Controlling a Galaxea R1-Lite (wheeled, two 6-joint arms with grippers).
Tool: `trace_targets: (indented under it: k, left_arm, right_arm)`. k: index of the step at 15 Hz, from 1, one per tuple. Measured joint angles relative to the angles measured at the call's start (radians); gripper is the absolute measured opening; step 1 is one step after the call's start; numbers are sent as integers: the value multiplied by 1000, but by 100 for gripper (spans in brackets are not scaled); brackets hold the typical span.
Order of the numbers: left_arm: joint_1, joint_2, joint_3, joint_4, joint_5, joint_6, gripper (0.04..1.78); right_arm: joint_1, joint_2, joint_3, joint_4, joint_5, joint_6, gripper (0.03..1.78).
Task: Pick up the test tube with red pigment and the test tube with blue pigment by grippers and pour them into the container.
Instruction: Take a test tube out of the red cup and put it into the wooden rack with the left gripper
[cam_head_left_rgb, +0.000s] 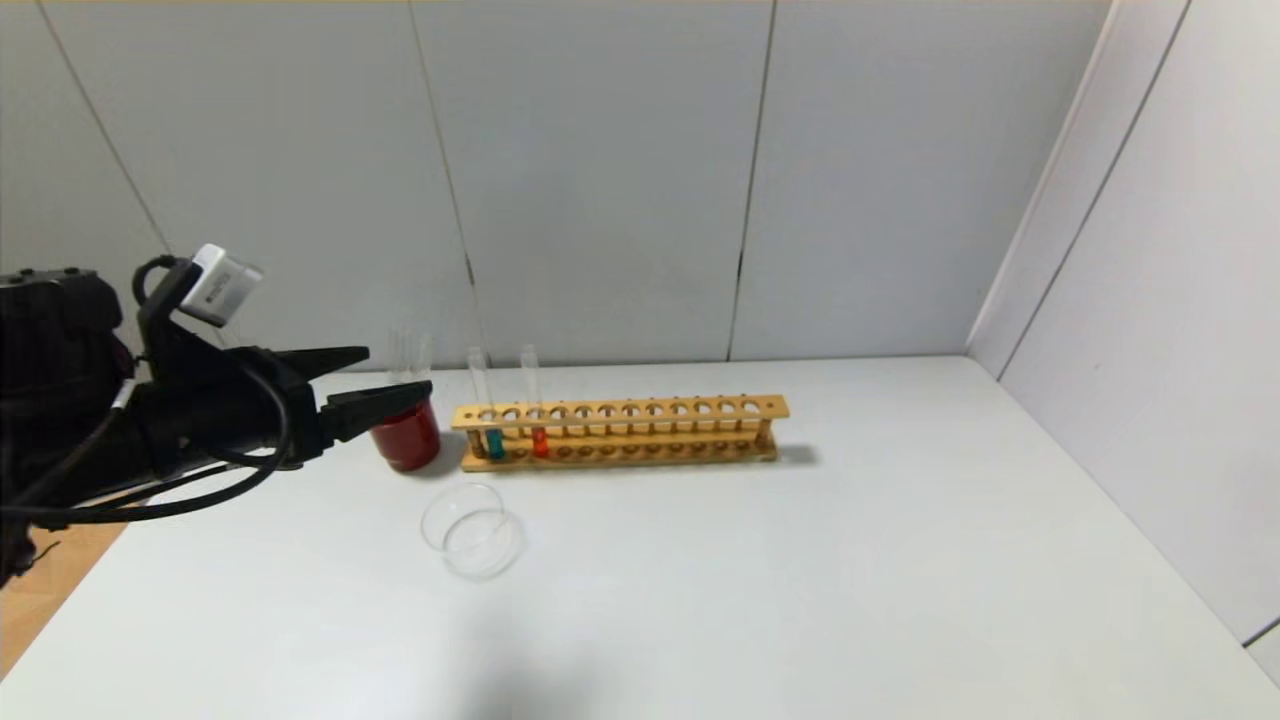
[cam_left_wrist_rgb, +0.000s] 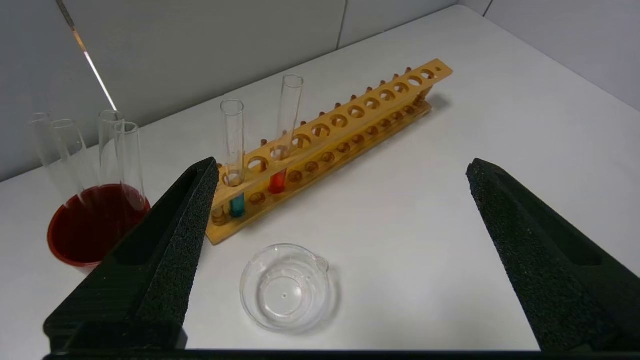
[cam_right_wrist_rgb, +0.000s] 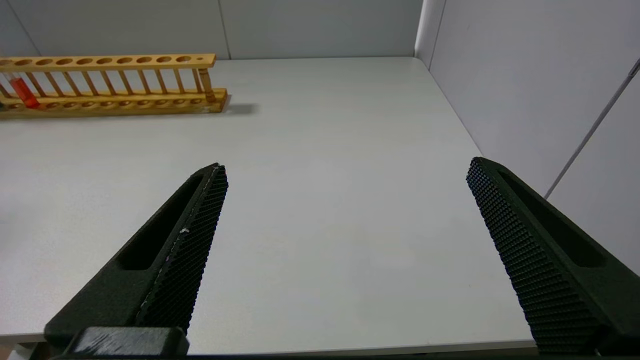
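Light varnished wooden rack (cam_head_left_rgb: 620, 432), clear glossy glass container (cam_head_left_rgb: 472, 530), smooth matt white bench (cam_head_left_rgb: 800, 580), left claw (cam_left_wrist_rgb: 340, 210) with rough, grainy black fingers (cam_left_wrist_rgb: 185, 225)

The rack (cam_head_left_rgb: 620, 432) stands mid-table (cam_head_left_rgb: 800, 580) (two tubes at its left end); the cup (cam_head_left_rgb: 405, 437) sits left, the container (cam_head_left_rgb: 472, 530) in front.

Right gripper (cam_right_wrist_rgb: 345, 172) agape above table (cam_right_wrist_rgb: 320, 150)
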Motion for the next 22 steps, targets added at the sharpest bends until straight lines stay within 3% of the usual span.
trace_targets:
  k: [9,22]
  left_arm:
    - [-28,390,-25,-354,1,1,175]
    - [-60,569,-187,-347,49,0,175]
  right_arm:
    - [0,0,0,0,0,0,175]
    - [0,0,0,0,0,0,175]
